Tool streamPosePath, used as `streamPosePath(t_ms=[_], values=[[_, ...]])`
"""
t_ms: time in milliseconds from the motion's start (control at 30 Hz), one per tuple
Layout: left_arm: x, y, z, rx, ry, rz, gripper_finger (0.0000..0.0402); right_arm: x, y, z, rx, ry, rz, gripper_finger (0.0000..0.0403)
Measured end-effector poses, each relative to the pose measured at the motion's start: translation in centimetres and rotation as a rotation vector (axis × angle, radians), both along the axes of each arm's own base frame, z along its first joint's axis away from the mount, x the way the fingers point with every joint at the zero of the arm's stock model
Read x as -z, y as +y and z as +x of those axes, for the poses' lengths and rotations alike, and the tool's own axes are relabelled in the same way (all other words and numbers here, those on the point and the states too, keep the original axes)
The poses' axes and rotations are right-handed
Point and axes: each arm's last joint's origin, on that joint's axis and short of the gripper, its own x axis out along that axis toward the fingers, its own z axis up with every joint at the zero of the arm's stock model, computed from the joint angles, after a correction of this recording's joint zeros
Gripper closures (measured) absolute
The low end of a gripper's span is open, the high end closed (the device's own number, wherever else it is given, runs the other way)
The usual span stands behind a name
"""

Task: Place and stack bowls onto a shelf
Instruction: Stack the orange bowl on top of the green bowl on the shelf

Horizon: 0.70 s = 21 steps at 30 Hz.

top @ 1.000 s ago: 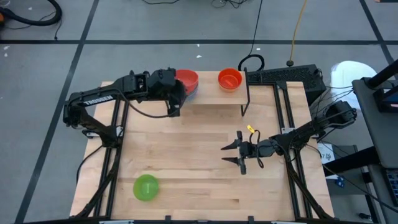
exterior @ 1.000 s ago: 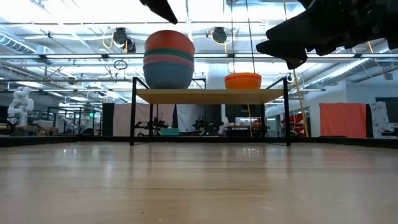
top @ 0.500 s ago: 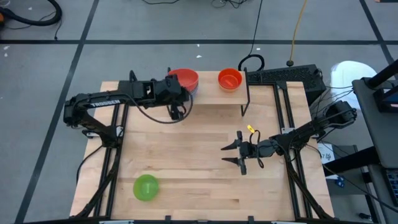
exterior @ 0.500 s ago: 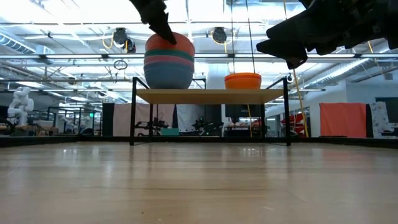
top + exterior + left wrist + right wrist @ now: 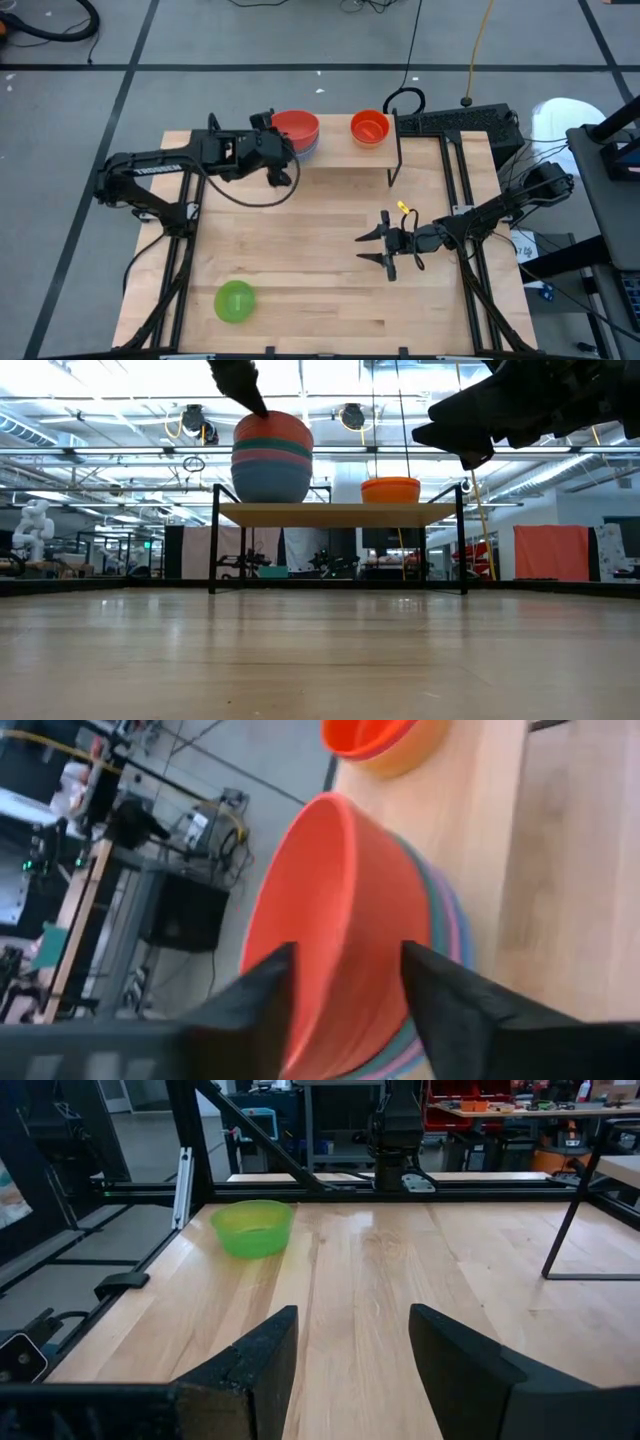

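On the left end of the shelf [image 5: 340, 513] stands a stack of bowls [image 5: 271, 460], a red bowl [image 5: 350, 900] on top. An orange bowl [image 5: 369, 127] stands alone on the shelf's right end. A green bowl [image 5: 235, 301] rests on the table near its front left. My left gripper [image 5: 345, 955] is open at the stack's near side, its fingers astride the red bowl's rim. My right gripper [image 5: 368, 247] hangs open over the table's right half, with nothing between its fingers. My left gripper's open fingers stand on either side of the red bowl's near rim [image 5: 300, 935], slanting down from the table's near-left side. Whether a finger touches the bowl, I cannot tell. The bowl sits nested on the stack.
The shelf's black wire legs [image 5: 397, 165] stand on the table's far part. Bare tabletop [image 5: 380, 1260] lies between the shelf and the green bowl. The arms' frames and cables run along both table sides.
My left gripper has come down from above the stack to the red bowl's rim, and its wrist has turned. The stack and the other bowls stay where they were.
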Motion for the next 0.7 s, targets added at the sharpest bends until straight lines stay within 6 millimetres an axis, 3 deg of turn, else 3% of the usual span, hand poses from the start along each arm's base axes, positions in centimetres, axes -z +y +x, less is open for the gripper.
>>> streamPosePath(t_ms=[133, 233, 567, 700], values=[[1.4, -0.2, 0.5, 0.016, 0.016, 0.004, 0.0138, 0.0, 0.0, 0.0, 0.0, -0.001, 0.001, 0.0218], [2.3, -0.5, 0.7, 0.02, 0.021, 0.01, 0.0119, 0.0, 0.0, 0.0, 0.0, -0.001, 0.001, 0.0218], [4.2, -1.6, 0.9, 0.021, 0.049, 0.037, 0.0208, 0.0, 0.0, 0.0, 0.0, -0.001, 0.001, 0.0218], [3.9, -2.4, 1.1, 0.022, 0.029, 0.088, 0.021, 0.0, 0.0, 0.0, 0.0, -0.001, 0.001, 0.0218]])
